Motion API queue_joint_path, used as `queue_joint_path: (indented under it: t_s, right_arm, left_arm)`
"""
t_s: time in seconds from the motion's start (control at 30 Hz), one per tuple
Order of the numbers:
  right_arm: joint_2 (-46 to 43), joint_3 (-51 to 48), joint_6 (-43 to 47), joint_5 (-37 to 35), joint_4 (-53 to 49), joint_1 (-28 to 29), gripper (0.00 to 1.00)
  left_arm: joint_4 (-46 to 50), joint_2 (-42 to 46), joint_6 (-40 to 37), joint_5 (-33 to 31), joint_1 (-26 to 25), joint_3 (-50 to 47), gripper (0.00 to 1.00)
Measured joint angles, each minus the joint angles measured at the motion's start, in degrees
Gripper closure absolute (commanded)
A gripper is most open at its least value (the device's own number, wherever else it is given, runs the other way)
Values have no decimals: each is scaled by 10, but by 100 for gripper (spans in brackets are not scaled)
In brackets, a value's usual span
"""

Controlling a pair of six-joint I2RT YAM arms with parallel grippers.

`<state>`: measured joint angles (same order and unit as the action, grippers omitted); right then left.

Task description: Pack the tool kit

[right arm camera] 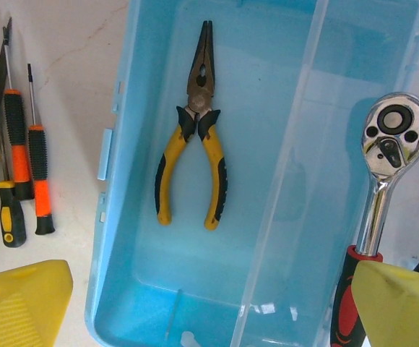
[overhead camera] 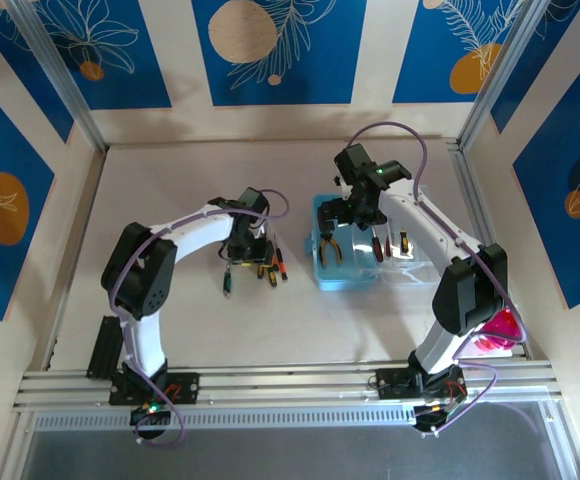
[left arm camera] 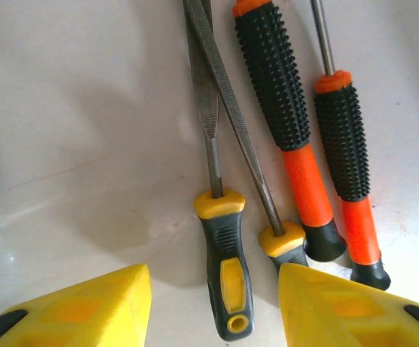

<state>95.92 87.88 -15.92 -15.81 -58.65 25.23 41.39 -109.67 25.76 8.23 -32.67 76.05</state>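
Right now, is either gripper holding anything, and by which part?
Nothing is held. The left gripper straddles a yellow-black file handle with a gap showing on both sides; the right gripper is wide open over the blue case, beside the ratchet.

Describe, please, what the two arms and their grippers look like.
The left arm and right arm have white links, bulky black joints and a purple cable looping alongside each. The left gripper and right gripper carry chunky yellow wedge-shaped fingers.
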Motion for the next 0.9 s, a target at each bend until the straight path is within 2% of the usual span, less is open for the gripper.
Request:
queue_joint_path:
  t_s: [0.13, 0.27, 0.47, 0.67, 0.9]
  right_arm:
    - [-2, -6, 0, 5, 3, -4, 1]
    - [-4, -7, 0, 9, 9, -8, 1]
    - [-12, -16, 0, 13, 10, -13, 1]
    - [-12, -20, 0, 14, 13, -14, 1]
    - [-19, -25, 0, 19, 15, -17, 1]
  left_arm:
    - [0, -13, 4, -1, -3, 1, 59]
    - [0, -19, 7, -9, -4, 1, 72]
    - [1, -25, 3, -20, -5, 1, 81]
    - [3, -25, -4, -26, -8, 2, 100]
    - [16, -24, -12, -54, -10, 7, 100]
